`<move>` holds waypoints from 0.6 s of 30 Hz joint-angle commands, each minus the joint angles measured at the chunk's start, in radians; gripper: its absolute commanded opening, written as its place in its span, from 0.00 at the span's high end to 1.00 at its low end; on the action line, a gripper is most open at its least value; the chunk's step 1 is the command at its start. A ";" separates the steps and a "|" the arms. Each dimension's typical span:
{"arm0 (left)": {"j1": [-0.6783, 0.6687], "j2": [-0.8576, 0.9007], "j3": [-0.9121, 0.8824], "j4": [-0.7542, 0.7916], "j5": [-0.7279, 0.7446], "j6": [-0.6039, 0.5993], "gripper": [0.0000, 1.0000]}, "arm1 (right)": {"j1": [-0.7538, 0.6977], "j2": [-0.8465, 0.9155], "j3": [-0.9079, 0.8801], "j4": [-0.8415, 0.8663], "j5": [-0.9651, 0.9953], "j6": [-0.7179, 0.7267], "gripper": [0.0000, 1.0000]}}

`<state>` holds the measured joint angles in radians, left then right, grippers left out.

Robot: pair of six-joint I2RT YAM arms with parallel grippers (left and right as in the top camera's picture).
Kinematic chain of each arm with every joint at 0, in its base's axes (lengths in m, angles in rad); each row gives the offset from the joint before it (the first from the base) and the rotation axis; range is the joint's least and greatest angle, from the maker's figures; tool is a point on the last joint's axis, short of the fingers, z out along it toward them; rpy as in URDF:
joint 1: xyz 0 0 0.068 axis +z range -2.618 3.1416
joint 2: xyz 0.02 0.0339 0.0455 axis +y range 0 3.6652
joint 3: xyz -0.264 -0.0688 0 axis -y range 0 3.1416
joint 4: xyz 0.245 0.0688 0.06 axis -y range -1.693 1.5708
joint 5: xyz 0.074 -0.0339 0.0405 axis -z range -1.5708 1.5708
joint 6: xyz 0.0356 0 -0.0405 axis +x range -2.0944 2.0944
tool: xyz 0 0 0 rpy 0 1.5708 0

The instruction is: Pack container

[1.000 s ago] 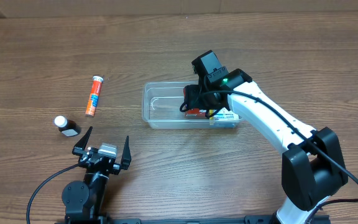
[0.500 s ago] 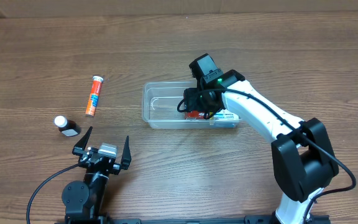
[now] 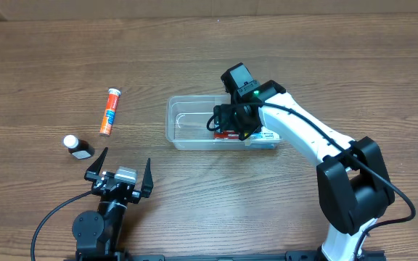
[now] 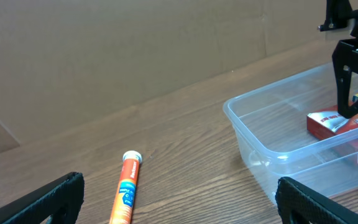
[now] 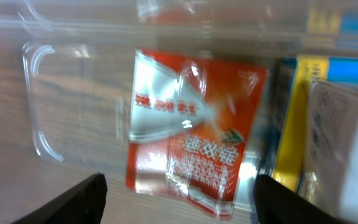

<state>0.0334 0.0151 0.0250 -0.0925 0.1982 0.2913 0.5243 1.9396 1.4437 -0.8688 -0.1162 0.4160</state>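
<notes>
The right gripper [image 5: 180, 198] hangs over the right half of the container [image 3: 171, 123], its two fingers spread wide and clamped on nothing. Below the gap between them a red box [image 5: 194, 130] lies flat on the container's floor.

The red box is wrapped in shiny film and bears white Chinese characters in two rows. The glare and blur keep me from reading them. Just beside it, toward the container's right end, stands a blue and yellow box [image 5: 340, 68] and a pale box [image 5: 347, 137]. Their print is too blurred to read.

The container sits near the middle of the worktop [image 3: 303, 58], its long side running left to right, its left half bare.

The right arm [image 3: 303, 138] reaches from its base at the near right edge up and leftward, its white link slanting across the worktop. Its wrist is bent down over the container, and a green light shows on it.

The left gripper [image 3: 122, 168] hovers well above the worktop at the near left edge, fingers wide apart and holding nothing, pointing toward the far side.

Well to the left of the container lies an orange tube [image 3: 109, 112] with a white cap and a blue label, its writing too small to read. Near it is a small dark bottle [image 3: 77, 146] with a white cap.
</notes>
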 commanded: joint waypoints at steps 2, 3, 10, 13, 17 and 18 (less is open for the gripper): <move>0.006 -0.010 -0.005 0.001 0.005 -0.007 0.00 | 0.005 -0.027 0.191 -0.118 0.000 -0.031 0.22; 0.006 -0.010 -0.005 0.001 0.005 -0.007 0.00 | 0.005 -0.044 0.246 -0.161 0.000 -0.033 0.20; 0.006 -0.010 -0.005 0.001 0.005 -0.007 0.00 | -0.087 -0.074 0.595 -0.465 0.154 -0.106 0.04; 0.006 -0.010 -0.005 0.001 0.005 -0.007 0.00 | -0.201 -0.074 0.639 -0.518 0.202 -0.106 0.00; 0.006 -0.010 -0.005 0.001 0.005 -0.007 0.00 | -0.397 -0.074 0.639 -0.560 0.202 -0.102 0.00; 0.006 -0.010 -0.005 0.001 0.005 -0.007 0.00 | -0.451 -0.074 0.639 -0.566 0.202 -0.102 0.00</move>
<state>0.0334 0.0151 0.0250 -0.0921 0.1982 0.2913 0.1757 1.8923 2.0590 -1.4261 0.0593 0.3164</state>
